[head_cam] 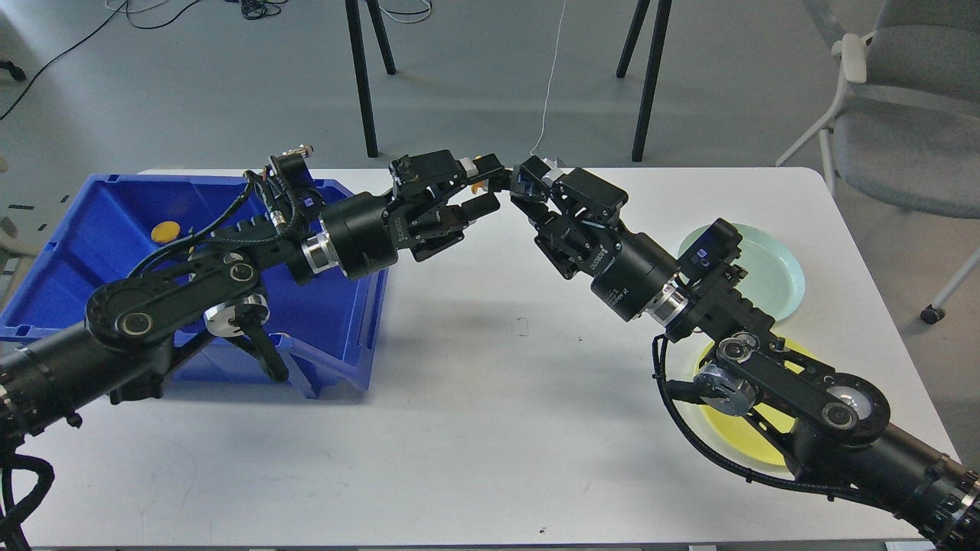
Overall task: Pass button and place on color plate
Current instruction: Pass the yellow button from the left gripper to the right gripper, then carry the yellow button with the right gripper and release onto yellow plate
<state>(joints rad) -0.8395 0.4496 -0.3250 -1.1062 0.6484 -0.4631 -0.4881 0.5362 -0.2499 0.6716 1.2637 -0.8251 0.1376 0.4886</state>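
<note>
A small button (524, 180) is held above the back of the white table (475, 398), between my two grippers. My right gripper (523, 193) is shut on it, coming in from the right. My left gripper (490, 185) is just left of the button, with its two fingers spread apart and off it. A pale green plate (777, 268) lies at the right of the table. A yellow plate (739, 440) lies nearer me, partly hidden under my right arm.
A blue bin (337, 337) stands at the left of the table, with a yellow button (164, 229) inside; my left arm crosses over it. A grey chair (903, 115) and black stand legs (360, 76) stand beyond the table.
</note>
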